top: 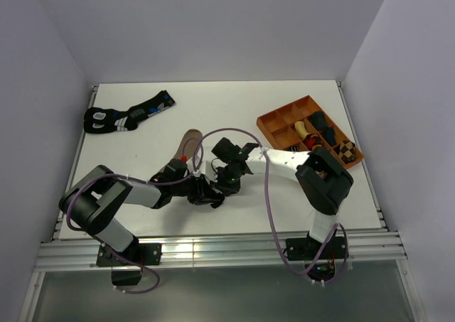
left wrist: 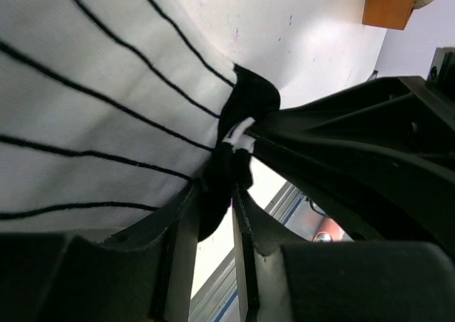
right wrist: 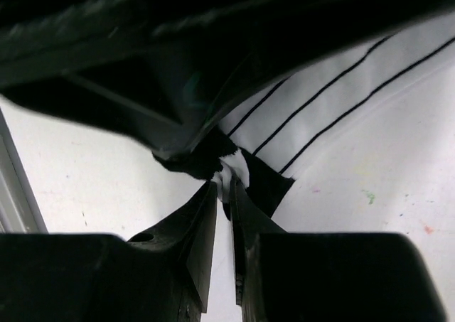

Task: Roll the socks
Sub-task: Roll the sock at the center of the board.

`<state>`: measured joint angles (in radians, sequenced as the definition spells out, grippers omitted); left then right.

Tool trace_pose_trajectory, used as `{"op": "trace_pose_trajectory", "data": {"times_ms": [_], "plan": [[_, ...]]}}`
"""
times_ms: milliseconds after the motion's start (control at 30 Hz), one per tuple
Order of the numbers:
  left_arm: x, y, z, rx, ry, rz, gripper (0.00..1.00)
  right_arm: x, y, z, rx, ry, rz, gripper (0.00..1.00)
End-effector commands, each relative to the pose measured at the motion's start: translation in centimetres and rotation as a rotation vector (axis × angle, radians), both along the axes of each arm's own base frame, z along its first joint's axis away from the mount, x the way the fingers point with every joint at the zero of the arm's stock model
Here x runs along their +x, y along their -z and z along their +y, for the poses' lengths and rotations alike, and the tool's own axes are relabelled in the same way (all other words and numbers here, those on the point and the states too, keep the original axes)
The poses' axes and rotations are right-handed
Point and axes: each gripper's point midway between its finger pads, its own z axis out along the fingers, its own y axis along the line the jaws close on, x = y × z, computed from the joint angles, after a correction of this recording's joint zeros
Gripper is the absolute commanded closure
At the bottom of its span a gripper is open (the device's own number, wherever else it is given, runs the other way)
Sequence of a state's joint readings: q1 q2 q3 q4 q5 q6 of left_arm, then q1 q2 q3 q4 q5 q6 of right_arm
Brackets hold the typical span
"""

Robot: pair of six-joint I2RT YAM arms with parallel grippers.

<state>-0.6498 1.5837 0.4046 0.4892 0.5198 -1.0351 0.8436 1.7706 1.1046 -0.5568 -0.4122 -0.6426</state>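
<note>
The white sock with thin black stripes (left wrist: 92, 102) fills the left wrist view and also shows in the right wrist view (right wrist: 341, 87). My left gripper (left wrist: 217, 194) is part open around its black end (left wrist: 245, 105). My right gripper (right wrist: 222, 190) is shut on the same black-and-white end, tip to tip with the left one. In the top view both grippers, left (top: 211, 197) and right (top: 229, 181), meet at the table's near middle and hide the white sock. The tan-brown sock (top: 188, 141) lies just behind them, partly covered by the arms.
Black socks with blue and white marks (top: 128, 114) lie at the back left. An orange compartment tray (top: 284, 119) with rolled bundles stands at the right; its corner shows in the left wrist view (left wrist: 389, 2). The table's metal front rail (top: 213, 251) is close in front of the grippers.
</note>
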Motion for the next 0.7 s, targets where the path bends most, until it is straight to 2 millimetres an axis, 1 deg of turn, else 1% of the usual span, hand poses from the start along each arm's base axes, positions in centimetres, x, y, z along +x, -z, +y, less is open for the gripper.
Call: {"op": "trace_pose_trajectory", "data": {"times_ms": [0,100,167,200,233,367,667], "plan": [[-0.3,0.9,0.2,0.023,0.009,-0.021,0.69,0.9,-1.3,1.5,0.017,0.055,0.034,0.8],[-0.2,0.9,0.1,0.019,0.018,-0.041,0.67,1.3,-0.8,1.7,-0.007,0.093,0.058,0.8],[-0.4,1.0,0.1,0.015,0.021,-0.044,0.63,1.4,-0.3,1.8,-0.028,0.114,0.085,0.81],[-0.3,0.8,0.0,0.004,0.022,-0.055,0.62,1.8,-0.4,1.9,-0.027,0.125,0.082,0.81],[-0.4,0.8,0.1,0.004,0.023,-0.058,0.62,1.8,0.1,1.7,-0.043,0.139,0.089,0.81],[-0.5,0.9,0.1,0.004,0.027,-0.06,0.6,2.1,0.7,1.8,-0.055,0.159,0.1,0.82],[-0.3,1.0,0.0,0.016,0.016,-0.054,0.58,2.0,-0.2,2.1,-0.04,0.172,0.112,0.82]]}}
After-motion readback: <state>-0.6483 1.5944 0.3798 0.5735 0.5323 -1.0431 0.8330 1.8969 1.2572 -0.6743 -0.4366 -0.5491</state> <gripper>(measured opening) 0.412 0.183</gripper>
